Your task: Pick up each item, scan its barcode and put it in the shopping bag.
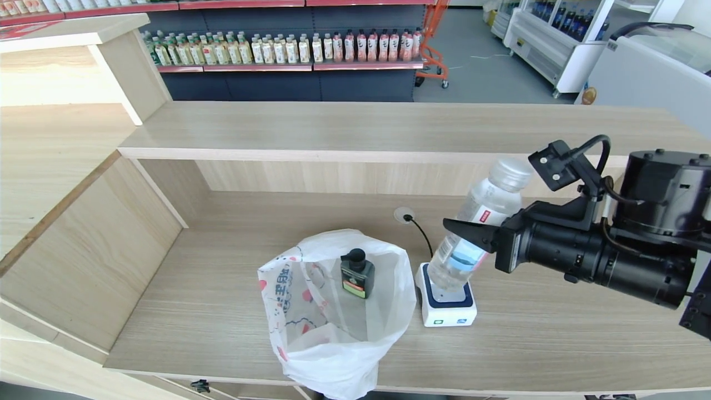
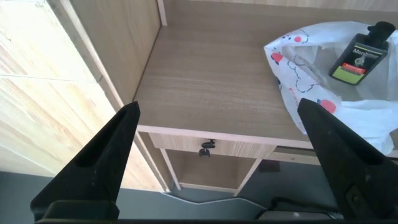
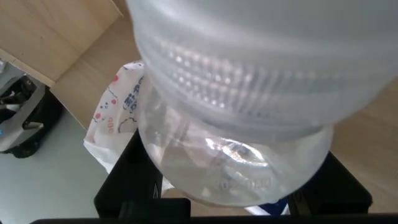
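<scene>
My right gripper (image 1: 472,236) is shut on a clear water bottle (image 1: 476,226) with a blue and white label, held tilted, its base just over the white barcode scanner (image 1: 446,303) on the counter. The wrist view sees the bottle (image 3: 242,106) from very close. A white shopping bag (image 1: 333,311) with red prints stands open left of the scanner, and a dark green bottle with a black cap (image 1: 357,273) sits inside it. My left gripper (image 2: 217,162) is open in the air in front of the counter's front edge, with the bag (image 2: 323,68) and the green bottle (image 2: 359,55) off to one side.
The scanner's black cable (image 1: 420,232) runs to a grommet hole (image 1: 404,214) at the back of the counter (image 1: 555,328). A raised wooden ledge (image 1: 389,130) borders the back and a wooden side wall (image 1: 94,244) the left. Shelves of drinks (image 1: 289,49) stand behind.
</scene>
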